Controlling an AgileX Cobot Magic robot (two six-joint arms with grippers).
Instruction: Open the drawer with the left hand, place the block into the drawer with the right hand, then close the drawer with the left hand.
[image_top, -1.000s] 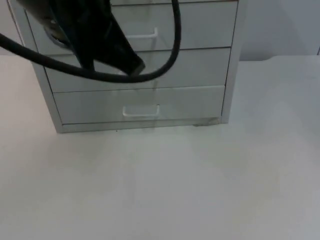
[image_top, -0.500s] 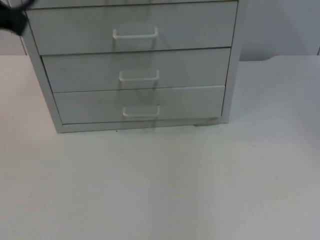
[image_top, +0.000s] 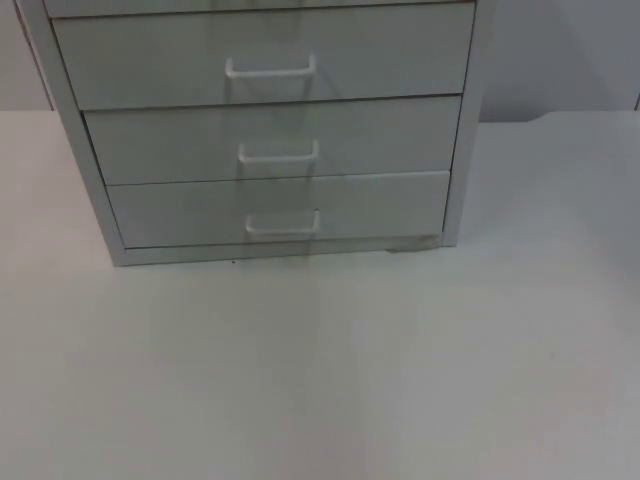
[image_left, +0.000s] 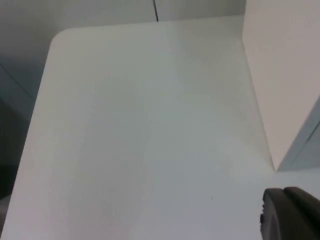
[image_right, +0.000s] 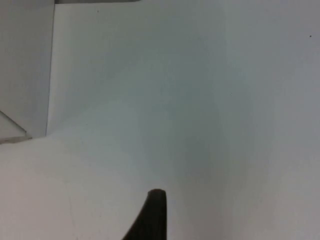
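White tabletop wide open before grey drawer unit, three drawers flush shut, contents hidden, left gripper beside unit, right gripper over bare tabletop, left jaws shut, right jaws' state can't tell.

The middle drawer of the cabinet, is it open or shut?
Shut: the middle drawer front lies flush with the drawers above and below.

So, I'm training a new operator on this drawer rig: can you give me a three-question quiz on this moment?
1. True or false: all three drawers of the cabinet are shut.
2. How many drawer handles show in the top view?
3. Which handle is lowest: A, the bottom handle, or B, the middle handle?

Key: 1 true; 2 three; 3 A.
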